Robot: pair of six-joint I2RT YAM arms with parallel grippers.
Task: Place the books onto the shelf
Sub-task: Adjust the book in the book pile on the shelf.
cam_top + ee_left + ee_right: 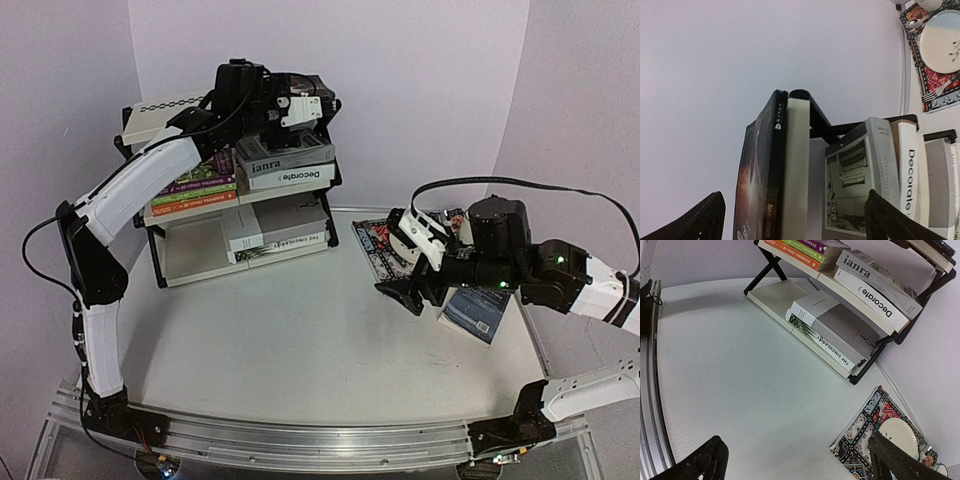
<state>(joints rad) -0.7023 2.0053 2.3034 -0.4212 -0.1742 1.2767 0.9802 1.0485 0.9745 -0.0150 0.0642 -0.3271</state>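
The shelf (165,110) stands at the back left, with cream boards in a black crossed frame. My left gripper (308,102) is up at the shelf's top tier, open. In the left wrist view its fingers (700,220) stand wide on either side of a black book (760,170), which lies on the top board (796,165), not gripped. Grey "ianra" (285,152) and "Decorate" (290,177) share the middle tier with colourful paperbacks (195,190). Grey and white books (275,228) fill only the right part of the bottom tier. My right gripper (400,292) hangs open over the table. A dark blue book (478,312) lies under that arm.
A patterned placemat (865,437) with a plate (897,432) and a fork lies on the table right of the shelf, partly behind my right gripper's far finger. The white table (740,375) has a metal rail along its near edge (300,440). Pale walls stand close behind the shelf.
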